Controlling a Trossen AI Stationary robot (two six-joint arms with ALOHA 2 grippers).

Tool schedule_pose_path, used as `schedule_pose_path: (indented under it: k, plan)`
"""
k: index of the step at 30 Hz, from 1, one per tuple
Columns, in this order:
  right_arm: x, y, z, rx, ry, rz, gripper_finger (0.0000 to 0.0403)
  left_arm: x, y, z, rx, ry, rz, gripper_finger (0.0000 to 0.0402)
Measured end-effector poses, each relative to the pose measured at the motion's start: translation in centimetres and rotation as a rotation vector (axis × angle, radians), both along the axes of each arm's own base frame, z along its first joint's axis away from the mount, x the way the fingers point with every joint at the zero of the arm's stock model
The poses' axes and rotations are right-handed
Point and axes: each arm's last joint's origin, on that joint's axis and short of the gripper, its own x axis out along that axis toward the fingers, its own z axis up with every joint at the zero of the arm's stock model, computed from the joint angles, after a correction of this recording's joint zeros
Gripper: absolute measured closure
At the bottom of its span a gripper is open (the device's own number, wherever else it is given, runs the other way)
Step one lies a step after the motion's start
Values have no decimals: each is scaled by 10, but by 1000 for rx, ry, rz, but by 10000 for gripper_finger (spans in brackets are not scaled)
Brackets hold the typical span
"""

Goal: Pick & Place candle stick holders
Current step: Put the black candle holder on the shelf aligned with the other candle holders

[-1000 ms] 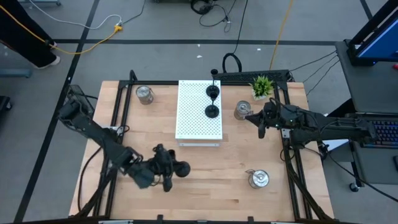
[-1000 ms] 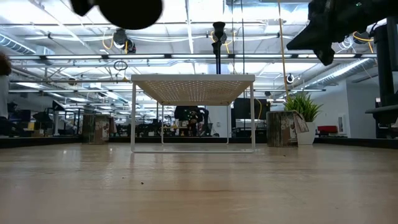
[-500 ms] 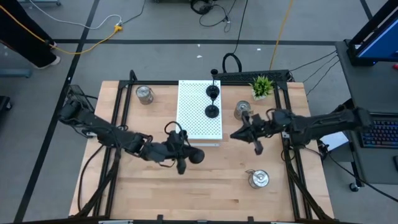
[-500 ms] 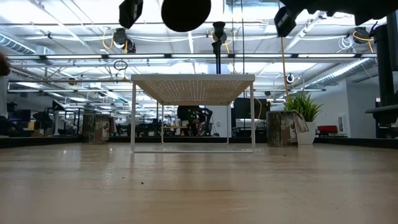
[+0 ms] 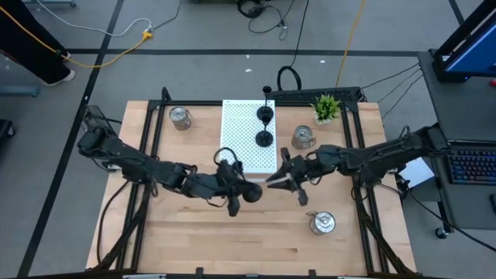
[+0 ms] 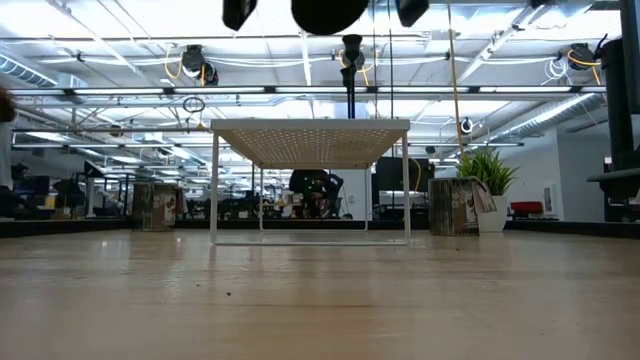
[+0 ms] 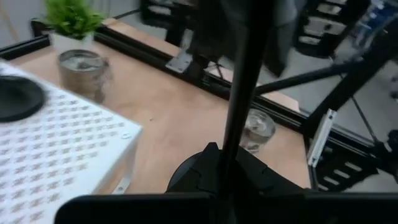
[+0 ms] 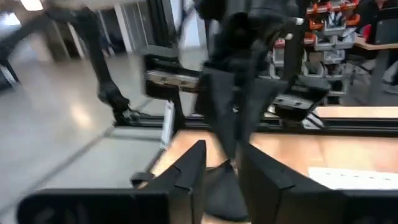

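Observation:
A black candle stick holder (image 5: 250, 194) hangs high over the middle of the table, with my left gripper (image 5: 240, 191) shut on it. My right gripper (image 8: 221, 155) reaches in from the table's right and is open. Its two fingers point at the holder but stop short of it. Two more black holders (image 5: 264, 139) stand by their round bases on the white perforated rack (image 5: 242, 147). Three silver holders stand on the table: far left (image 5: 180, 118), right of the rack (image 5: 301, 138) and near right (image 5: 322, 223). My left gripper has the black holder by its stem; the gripper's own body hides where the fingers meet it. The fingers come about level from the table's left. The holder is lifted clear and upright, its stem (image 7: 239, 106) rising above the base. My right gripper's fingers (image 8: 189, 171) are just short of the holder, not yet around it.
A small green potted plant (image 5: 326, 107) stands at the far right, by the black frame rail (image 5: 358, 124). Bare wood lies in the near half of the table, around the near-right silver holder.
My left gripper has carried the black holder from the table's near left toward the middle and somewhat up, keeping it upright. My right gripper has swung from beside the silver holder at the far right toward the table's middle and now nears the holder.

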Motion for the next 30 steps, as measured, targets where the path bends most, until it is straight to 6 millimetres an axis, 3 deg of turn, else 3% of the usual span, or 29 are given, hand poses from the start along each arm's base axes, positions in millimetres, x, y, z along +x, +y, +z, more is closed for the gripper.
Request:
schedule_pose_path:
  k: [6, 13, 30]
  plan:
    - [19, 5, 19, -93, 99, -51, 258, 21, -9, -2, 67, 92, -61, 388]
    - [29, 8, 19, -59, 130, -47, 203, 35, -16, -4, 89, 120, -114, 388]
    - [29, 17, 18, -11, 137, -23, 222, 41, 0, -2, 53, 108, -77, 388]
